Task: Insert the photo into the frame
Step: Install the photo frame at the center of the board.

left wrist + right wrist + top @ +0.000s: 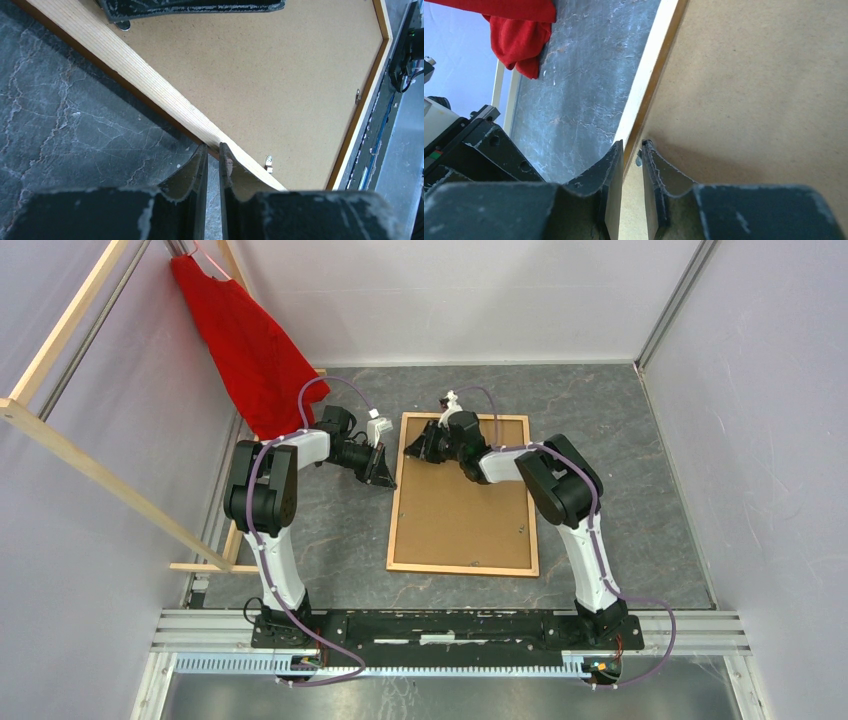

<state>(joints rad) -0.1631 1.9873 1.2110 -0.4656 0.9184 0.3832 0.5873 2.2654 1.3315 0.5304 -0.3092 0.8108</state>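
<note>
Jaws on the left gripper [213, 152] are clenched almost together, with only a thin slit between the fingers [192, 172] and the edge of a wooden rail in it. Their tips sit at the outer side of one long rail, and one tip overlaps the pale wood. Jaws on the right gripper [631, 148] stand slightly apart, straddling the inner edge of the same rail near the far corner. I cannot tell whether they pinch the wood or only hang over it.

The counter [620, 440] is dark grey with marbled veins. At its left side leans a pale wooden slat rack [90, 470], and a red cloth [250, 350] hangs from the rack's top with its lower end close to the left arm.

The frame [465, 567] lies flat on the counter between the two arms, back side up, its long sides running away from the bases. The thin orange-brown rails enclose a plain brown board [460, 515], which fills the opening edge to edge and sits level inside them. The photo is not visible in any view, and the board hides whatever lies beneath it.

Small metal tabs [269, 161] sit along the inner edge of the rails. One lies right beside the left fingertips, and another tab [639, 161] shows between the right fingertips.
</note>
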